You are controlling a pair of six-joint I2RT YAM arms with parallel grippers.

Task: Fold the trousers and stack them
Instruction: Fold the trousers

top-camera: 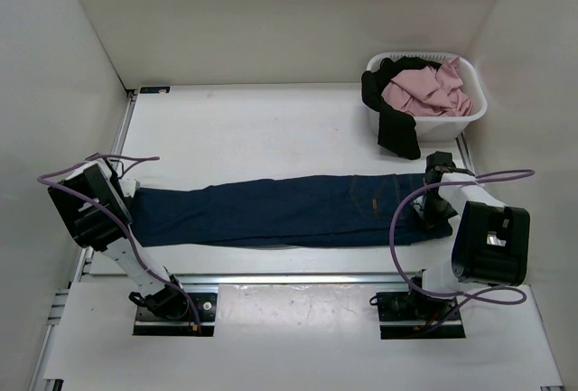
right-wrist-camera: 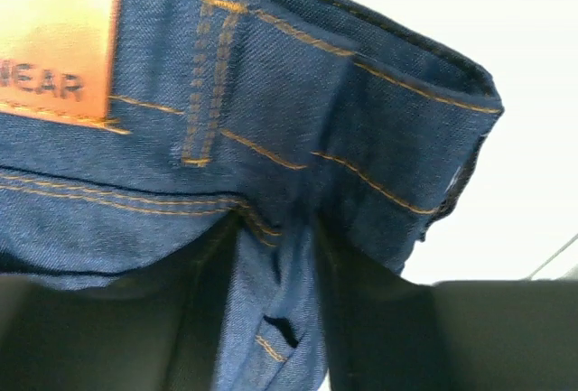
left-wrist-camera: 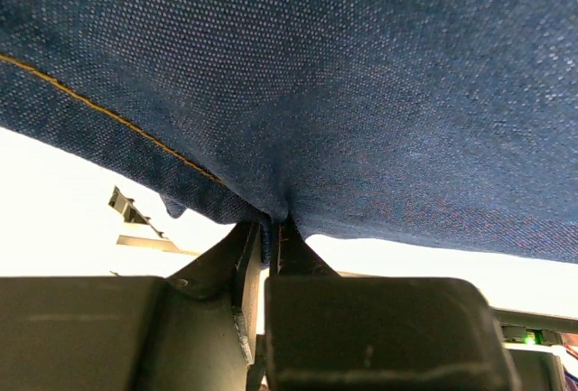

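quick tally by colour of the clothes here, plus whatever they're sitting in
navy jeans: 1
black garment: 1
pink garment: 1
white basket: 1
total: 4

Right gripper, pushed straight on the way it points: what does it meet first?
The trousers: waistband denim lies between the jaws of the right gripper, so contact looks immediate.
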